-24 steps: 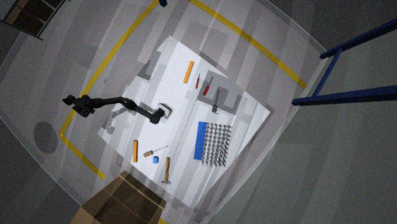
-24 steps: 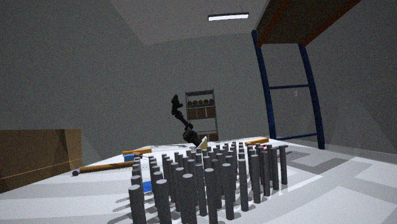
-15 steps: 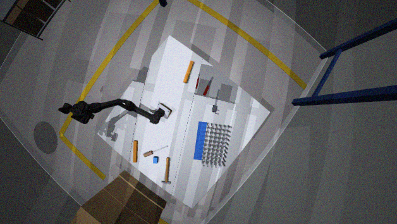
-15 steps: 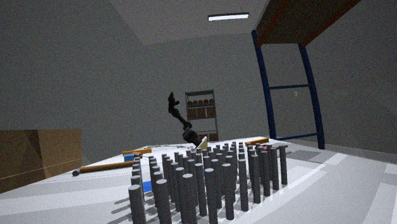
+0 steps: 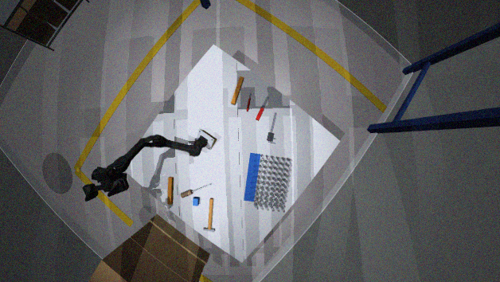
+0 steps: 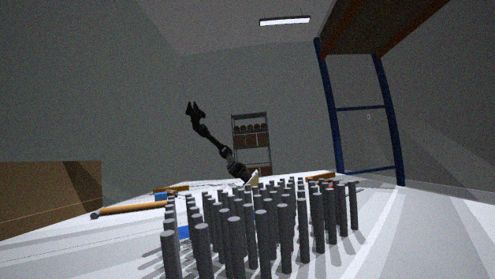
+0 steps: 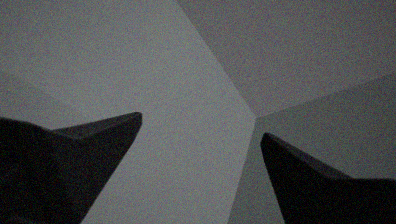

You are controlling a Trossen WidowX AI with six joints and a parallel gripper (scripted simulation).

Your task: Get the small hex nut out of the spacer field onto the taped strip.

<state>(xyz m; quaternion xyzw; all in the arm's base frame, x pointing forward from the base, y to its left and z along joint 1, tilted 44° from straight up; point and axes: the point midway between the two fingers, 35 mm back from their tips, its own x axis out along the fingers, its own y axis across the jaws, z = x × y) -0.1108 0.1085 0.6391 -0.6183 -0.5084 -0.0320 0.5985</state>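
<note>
My gripper point(image 6: 191, 103) point(image 7: 202, 128) is open and empty, raised high beyond the table's far side in the exterior view, far from the spacers. The grey spacers point(image 5: 273, 183) point(image 6: 284, 236) stand upright in rows. The blue taped strip point(image 5: 251, 177) point(image 6: 184, 232) lies along their left side in the top view. I cannot make out the nut. A T-ended tool with an orange handle point(image 5: 211, 211) point(image 6: 134, 207), a brown-handled tool with a thin shaft point(image 5: 186, 193), a red-handled tool point(image 5: 259, 114) and a grey-shafted tool with a dark end point(image 5: 271, 137) lie outside the field.
Orange bars point(image 5: 237, 91) point(image 5: 170, 190) lie at two sides of the table. A blue cube point(image 5: 196, 201) point(image 6: 161, 196) lies by the brown-handled tool. A small red item point(image 5: 248, 104) lies near the red-handled tool. A large brown box point(image 5: 159, 247) stands beside the table.
</note>
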